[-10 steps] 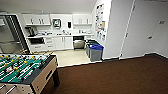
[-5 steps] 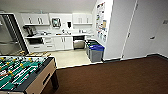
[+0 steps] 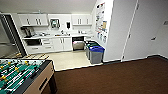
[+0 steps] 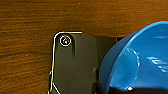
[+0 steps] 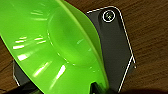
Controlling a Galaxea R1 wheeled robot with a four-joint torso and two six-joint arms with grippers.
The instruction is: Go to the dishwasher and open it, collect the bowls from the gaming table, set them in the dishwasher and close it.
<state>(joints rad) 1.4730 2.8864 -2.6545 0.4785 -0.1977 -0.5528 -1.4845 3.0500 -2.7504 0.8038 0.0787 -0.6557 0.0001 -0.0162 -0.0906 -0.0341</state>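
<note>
1. A kitchenette lies ahead across brown carpet (image 3: 112,77), its white cabinets (image 3: 60,43) lining the far wall.
2. The dishwasher (image 3: 78,43) stands open under the counter, dark inside, just beside a blue-lidded bin (image 3: 96,53).
3. A foosball table (image 3: 21,75) juts in at the near left.
4. A blue bowl (image 4: 140,57) rides close against the left wrist, tilted; the grip on it cannot be made out.
5. A green bowl (image 5: 55,47) sits likewise at the right wrist, fingers unseen.
</note>
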